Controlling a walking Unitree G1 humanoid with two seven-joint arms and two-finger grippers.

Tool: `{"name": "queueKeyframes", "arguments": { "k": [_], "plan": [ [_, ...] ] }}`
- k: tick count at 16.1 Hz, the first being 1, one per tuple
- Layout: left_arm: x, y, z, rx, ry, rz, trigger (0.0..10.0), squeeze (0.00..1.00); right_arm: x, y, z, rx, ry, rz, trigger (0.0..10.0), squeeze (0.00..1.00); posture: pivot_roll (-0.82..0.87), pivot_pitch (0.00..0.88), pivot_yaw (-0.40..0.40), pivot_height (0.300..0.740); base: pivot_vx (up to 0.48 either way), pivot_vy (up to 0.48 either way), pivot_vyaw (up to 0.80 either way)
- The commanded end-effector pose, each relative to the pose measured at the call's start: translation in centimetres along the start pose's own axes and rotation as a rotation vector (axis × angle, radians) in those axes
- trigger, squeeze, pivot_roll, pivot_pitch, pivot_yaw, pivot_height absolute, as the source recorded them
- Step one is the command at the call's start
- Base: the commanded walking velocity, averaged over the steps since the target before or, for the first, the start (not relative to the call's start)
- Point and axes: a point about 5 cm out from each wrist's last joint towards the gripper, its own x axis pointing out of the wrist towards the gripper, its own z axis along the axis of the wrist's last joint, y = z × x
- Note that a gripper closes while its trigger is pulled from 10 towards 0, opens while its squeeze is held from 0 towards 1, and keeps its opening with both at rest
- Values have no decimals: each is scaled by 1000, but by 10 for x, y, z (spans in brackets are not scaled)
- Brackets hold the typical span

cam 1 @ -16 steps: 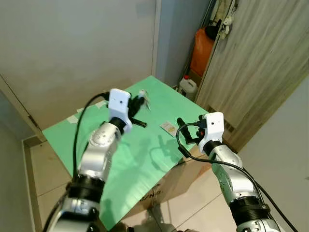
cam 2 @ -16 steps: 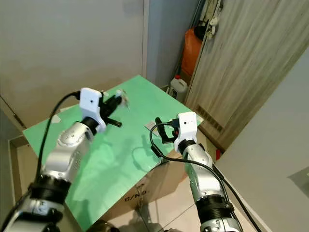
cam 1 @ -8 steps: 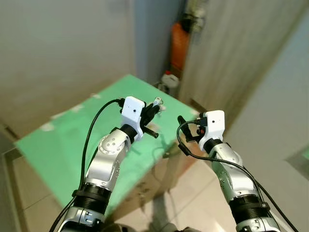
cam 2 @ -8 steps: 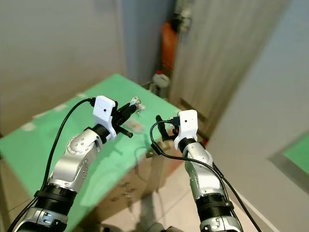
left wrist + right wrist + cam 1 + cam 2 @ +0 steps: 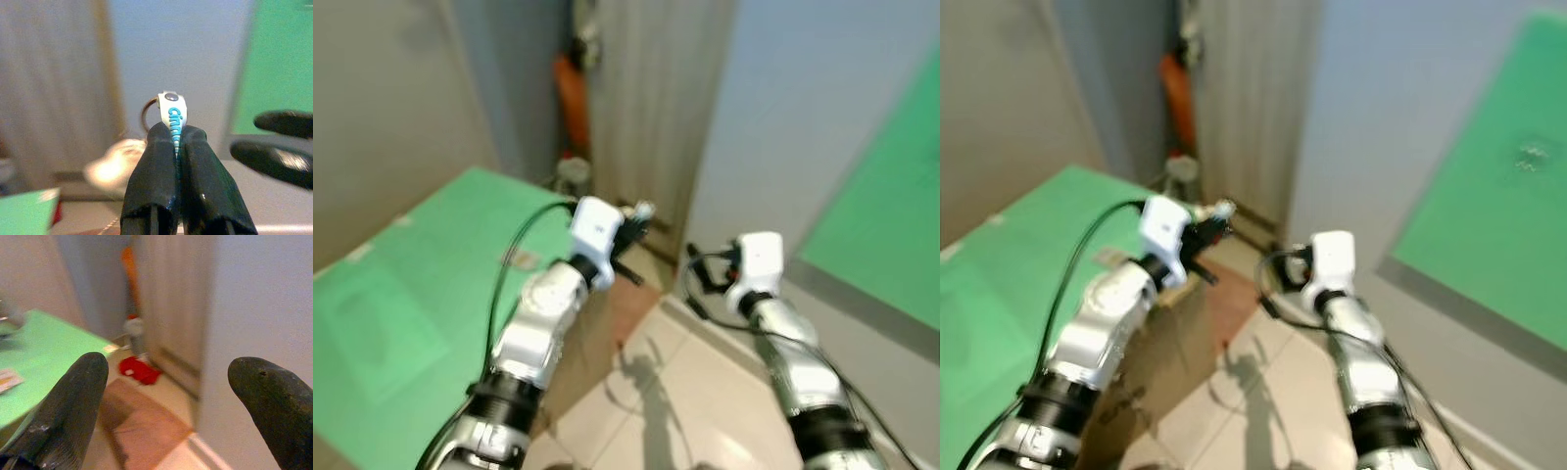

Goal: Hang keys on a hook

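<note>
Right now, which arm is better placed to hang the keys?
Left, most likely. The left pincer is shut on the keys' white-and-blue tag, ring showing beyond it. The right pincer is open with nothing between its fingers. I can't make out a hook.

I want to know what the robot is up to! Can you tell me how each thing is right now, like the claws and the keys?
left claw: shut, pinching the key tag, held up in the air
keys: gripped by the white and blue tag, ring sticking up past the fingertips
right claw: open, holding nothing
green table: off to the robot's left, a small card lying on it
</note>
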Motion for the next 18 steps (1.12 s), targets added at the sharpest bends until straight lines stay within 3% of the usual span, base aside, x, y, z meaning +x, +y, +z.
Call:
{"name": "queueKeyframes", "arguments": {
  "k": [1, 10, 14, 18],
  "plan": [
    [-1, 7, 0, 28, 28, -52, 0, 0, 3, 6, 5, 18, -27, 12, 10000, 0, 2, 0, 18, 740, 0, 0, -556],
    [8, 21, 8, 113, 70, -178, 0, 0, 3, 1, 7, 27, -38, -24, 10000, 0, -24, 0, 51, 740, 0, 0, -555],
    [11, 23, 13, 143, 72, -203, 0, 0, 2, 2, 10, -81, -15, 48, 10000, 0, -34, 0, 59, 740, 0, 0, -136],
    [12, 15, 23, 186, 49, -270, 0, 0, 4, -14, 22, -153, -6, 104, 10000, 0, -42, 0, 53, 740, 0, 0, 0]
  ]
}}
